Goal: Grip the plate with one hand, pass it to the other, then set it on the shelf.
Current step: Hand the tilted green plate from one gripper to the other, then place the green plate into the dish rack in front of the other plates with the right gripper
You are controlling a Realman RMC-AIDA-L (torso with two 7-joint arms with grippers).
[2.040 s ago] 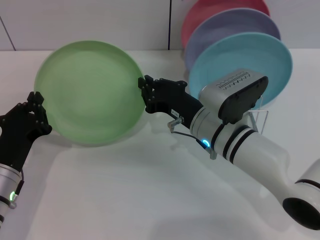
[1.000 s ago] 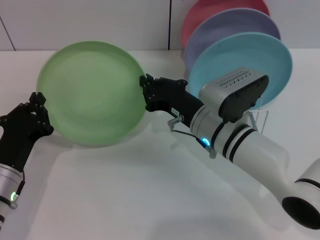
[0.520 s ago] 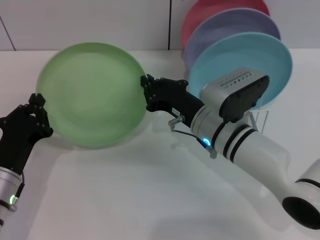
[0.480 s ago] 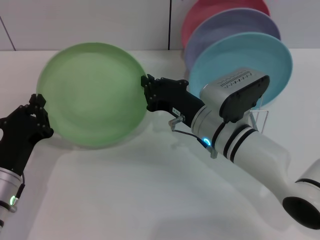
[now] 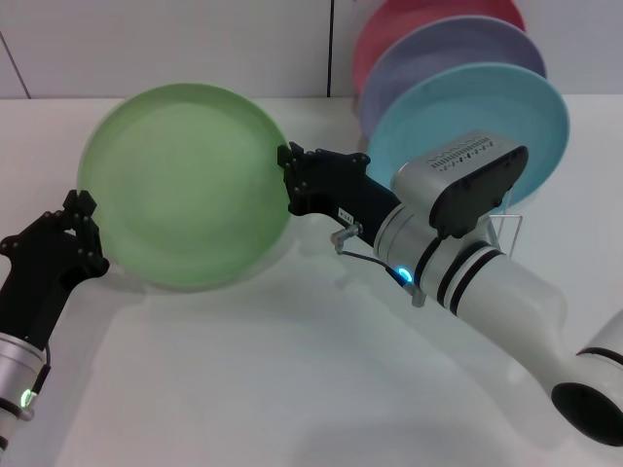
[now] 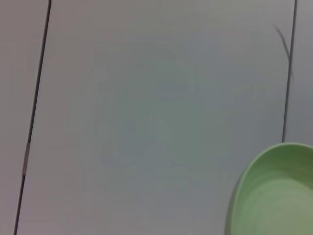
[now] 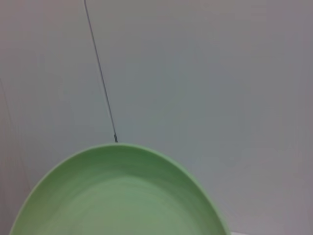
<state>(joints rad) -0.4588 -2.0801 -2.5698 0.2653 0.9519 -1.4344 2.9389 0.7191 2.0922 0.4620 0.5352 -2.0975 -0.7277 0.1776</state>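
The light green plate (image 5: pixel 185 185) hangs tilted above the white table, its face toward me. My right gripper (image 5: pixel 290 181), on the bulky white banded arm, is shut on the plate's right rim. My left gripper (image 5: pixel 86 235), on the slim black forearm, is shut on the plate's left rim. The plate's rim shows off to one side in the left wrist view (image 6: pixel 274 196) and fills the lower part of the right wrist view (image 7: pixel 117 196). The silver wire shelf (image 5: pixel 508 230) stands at the back right, mostly hidden behind my right arm.
The shelf holds a sky-blue plate (image 5: pixel 487 112), a lavender plate (image 5: pixel 438 49) and a pink plate (image 5: pixel 409 15), all upright. The white table (image 5: pixel 243 389) stretches in front. A pale panelled wall rises behind.
The plate has shifted slightly right with my right gripper. My left gripper is still shut on the plate's left rim.
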